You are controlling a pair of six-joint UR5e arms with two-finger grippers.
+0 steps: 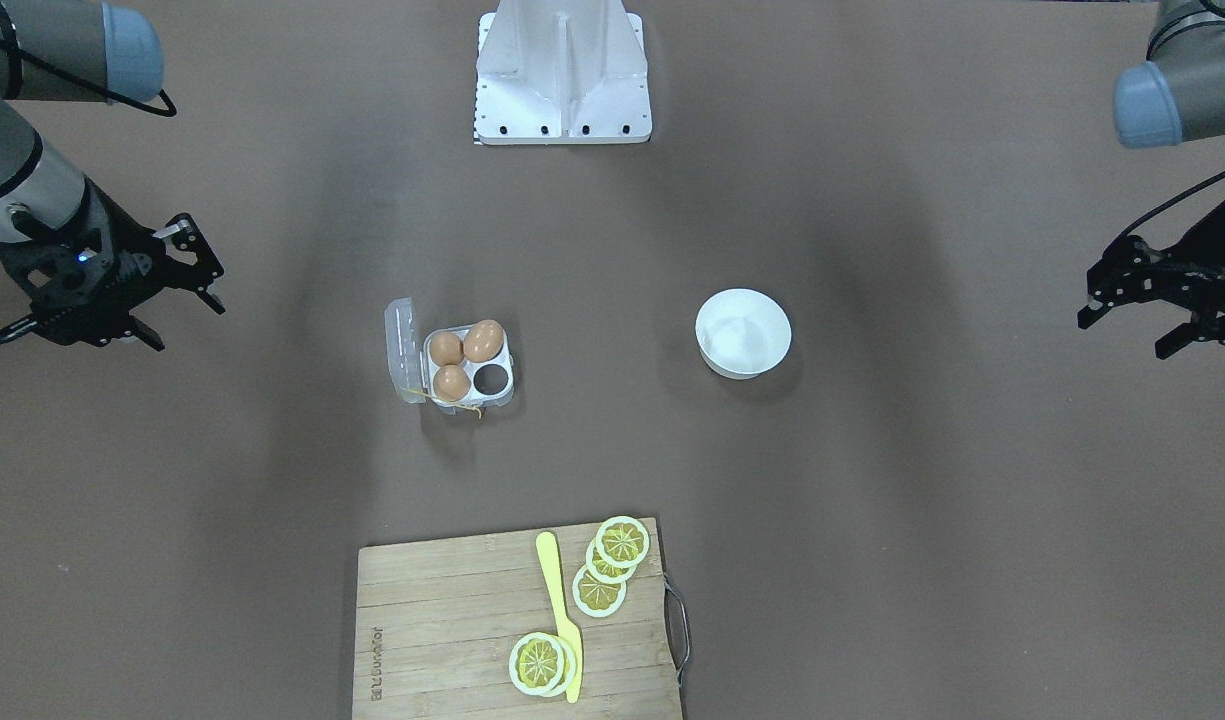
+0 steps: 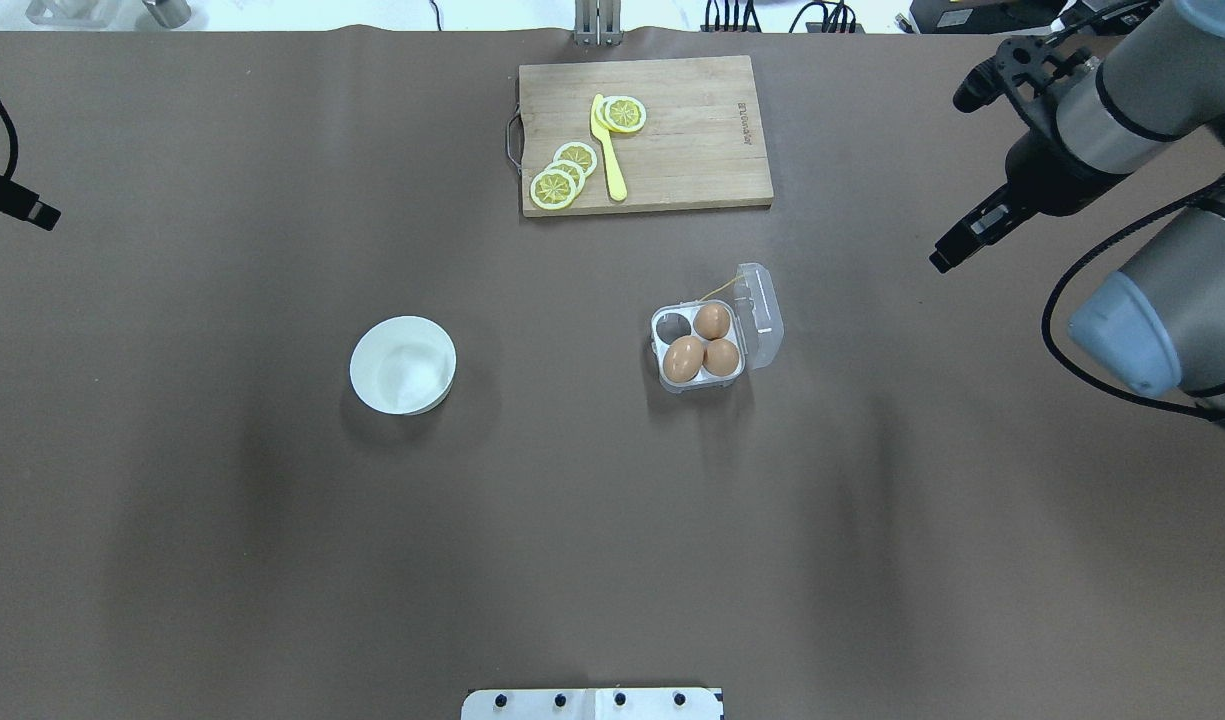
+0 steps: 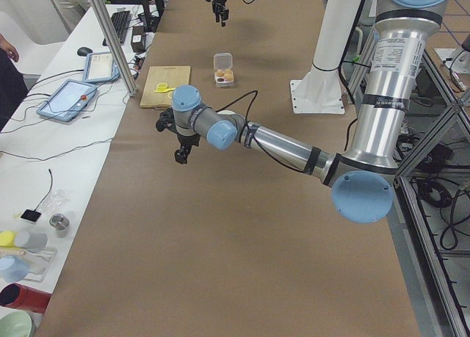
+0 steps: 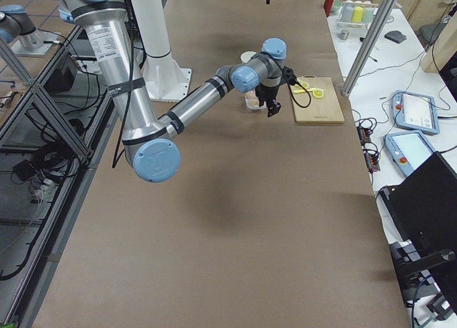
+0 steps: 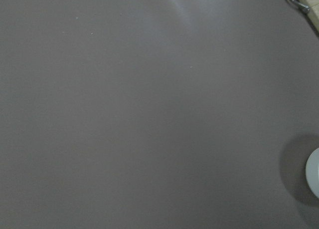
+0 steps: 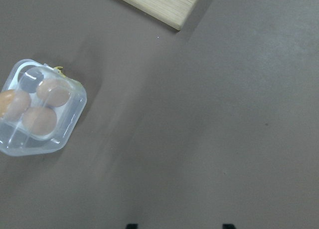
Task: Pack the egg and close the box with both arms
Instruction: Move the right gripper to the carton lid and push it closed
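The clear egg box [image 1: 469, 367] stands mid-table with its lid [image 1: 402, 350] open to one side. It holds three tan eggs [image 1: 483, 341]; one cup [image 1: 490, 378] is empty. It also shows in the overhead view [image 2: 699, 347] and in the right wrist view [image 6: 40, 109]. My right gripper [image 1: 190, 328] is open and empty, hanging well away from the box near the table's edge; it also shows in the overhead view [image 2: 950, 182]. My left gripper [image 1: 1132, 325] is open and empty at the opposite edge, past the white bowl. No loose egg shows outside the box.
A white bowl [image 1: 743, 332] sits beside the box and looks empty. A wooden cutting board [image 1: 442, 620] with lemon slices [image 1: 620, 542] and a yellow knife [image 1: 559, 610] lies on the operators' side. The white stand [image 1: 562, 70] is at the robot's base.
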